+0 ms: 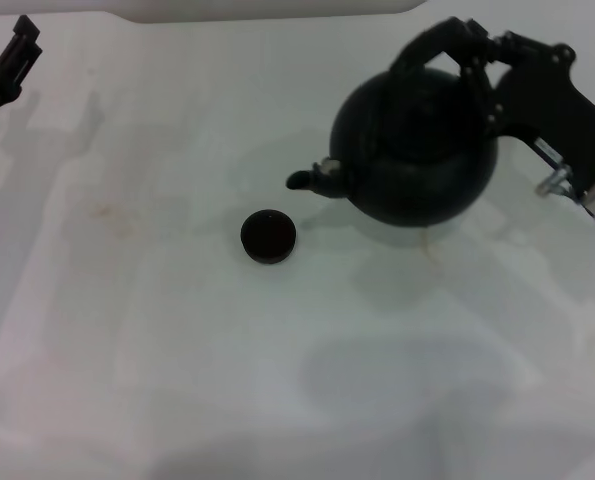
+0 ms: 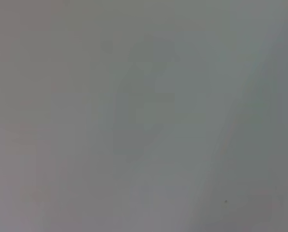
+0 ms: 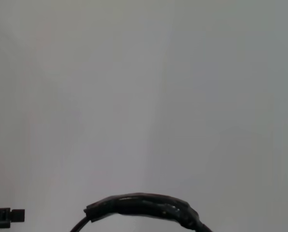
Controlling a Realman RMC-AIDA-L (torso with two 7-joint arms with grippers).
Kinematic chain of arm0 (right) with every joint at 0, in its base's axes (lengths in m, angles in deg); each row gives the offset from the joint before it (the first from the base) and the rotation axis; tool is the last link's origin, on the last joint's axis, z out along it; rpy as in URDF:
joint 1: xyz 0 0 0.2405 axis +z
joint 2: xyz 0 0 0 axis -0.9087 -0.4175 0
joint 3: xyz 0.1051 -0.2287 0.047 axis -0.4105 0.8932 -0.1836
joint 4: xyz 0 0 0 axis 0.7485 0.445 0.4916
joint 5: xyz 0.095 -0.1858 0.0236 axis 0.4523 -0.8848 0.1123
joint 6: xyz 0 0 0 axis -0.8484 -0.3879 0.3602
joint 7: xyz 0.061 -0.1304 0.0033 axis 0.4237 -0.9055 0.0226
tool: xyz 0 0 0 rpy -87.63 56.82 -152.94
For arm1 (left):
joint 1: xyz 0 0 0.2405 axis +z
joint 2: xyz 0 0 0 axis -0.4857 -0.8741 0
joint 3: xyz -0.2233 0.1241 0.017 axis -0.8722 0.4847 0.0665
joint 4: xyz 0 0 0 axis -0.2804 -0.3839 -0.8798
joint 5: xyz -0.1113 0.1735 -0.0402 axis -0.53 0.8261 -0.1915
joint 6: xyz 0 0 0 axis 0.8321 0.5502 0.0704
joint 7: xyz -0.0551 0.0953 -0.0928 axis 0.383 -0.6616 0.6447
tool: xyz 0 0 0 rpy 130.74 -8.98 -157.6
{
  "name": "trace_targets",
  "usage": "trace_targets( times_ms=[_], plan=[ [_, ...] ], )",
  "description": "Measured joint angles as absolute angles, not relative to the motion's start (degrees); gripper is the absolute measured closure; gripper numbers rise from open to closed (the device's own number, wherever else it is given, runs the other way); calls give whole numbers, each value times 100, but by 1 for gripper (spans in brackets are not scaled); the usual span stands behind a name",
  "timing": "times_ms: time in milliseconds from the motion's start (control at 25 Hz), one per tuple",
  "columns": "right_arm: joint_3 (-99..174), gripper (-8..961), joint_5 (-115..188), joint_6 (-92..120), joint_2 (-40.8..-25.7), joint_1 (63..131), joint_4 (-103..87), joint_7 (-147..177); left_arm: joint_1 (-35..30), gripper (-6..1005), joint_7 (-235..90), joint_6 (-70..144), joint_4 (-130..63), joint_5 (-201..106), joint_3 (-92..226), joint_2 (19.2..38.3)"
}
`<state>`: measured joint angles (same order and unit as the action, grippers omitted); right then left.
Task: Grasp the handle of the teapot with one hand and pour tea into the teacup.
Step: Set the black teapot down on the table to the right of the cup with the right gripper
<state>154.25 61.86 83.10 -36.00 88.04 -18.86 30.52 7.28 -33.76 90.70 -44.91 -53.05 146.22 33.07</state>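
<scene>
The large matte black teapot (image 1: 417, 150) is at the right of the head view, its short spout (image 1: 305, 180) pointing left toward the teacup. My right gripper (image 1: 479, 62) is shut on the arched black handle (image 1: 429, 45) at its top, reaching in from the right. The handle also shows in the right wrist view (image 3: 144, 207). The tiny dark teacup (image 1: 268, 236) stands on the white table (image 1: 177, 350), a little left of and nearer than the spout tip, apart from the pot. My left gripper (image 1: 12, 60) is parked at the far left edge.
The white table surface fills the left wrist view (image 2: 144, 116) with only a faint shadow. A white edge (image 1: 277, 10) runs along the back of the table. The left gripper shows small and far off in the right wrist view (image 3: 6, 216).
</scene>
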Motion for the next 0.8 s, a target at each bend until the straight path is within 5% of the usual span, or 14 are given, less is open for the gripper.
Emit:
trace_targets(
  times_ms=[800],
  plan=[
    [15499, 844, 6119, 8242, -3610, 8577, -1290, 3065, 724, 137, -3398, 9063, -4479, -5281, 14622, 3299]
  ],
)
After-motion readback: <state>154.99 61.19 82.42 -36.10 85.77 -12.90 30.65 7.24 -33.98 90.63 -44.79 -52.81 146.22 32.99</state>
